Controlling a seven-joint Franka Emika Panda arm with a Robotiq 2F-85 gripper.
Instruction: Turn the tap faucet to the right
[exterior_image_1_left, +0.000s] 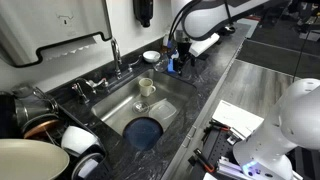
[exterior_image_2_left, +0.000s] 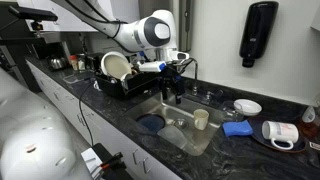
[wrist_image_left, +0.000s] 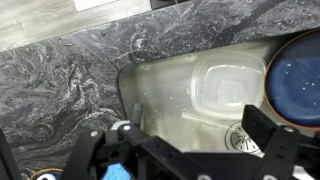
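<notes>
The tap faucet (exterior_image_1_left: 113, 50) is a thin chrome gooseneck at the back edge of the steel sink (exterior_image_1_left: 170, 100). In an exterior view its arch (exterior_image_2_left: 192, 66) shows just beside my gripper. My gripper (exterior_image_1_left: 180, 58) hangs over the end of the sink, apart from the faucet, and it also shows over the sink in an exterior view (exterior_image_2_left: 172, 88). In the wrist view the gripper (wrist_image_left: 180, 150) is open and empty, looking down into the sink; the faucet is out of that view.
In the sink are a beige cup (exterior_image_1_left: 146, 88), a blue plate (exterior_image_1_left: 143, 130) and a clear plastic container (wrist_image_left: 225, 85). A blue sponge (exterior_image_2_left: 236, 128), white bowl (exterior_image_2_left: 247, 106) and mug (exterior_image_2_left: 280, 132) sit on the counter. A dish rack (exterior_image_2_left: 120, 75) holds plates.
</notes>
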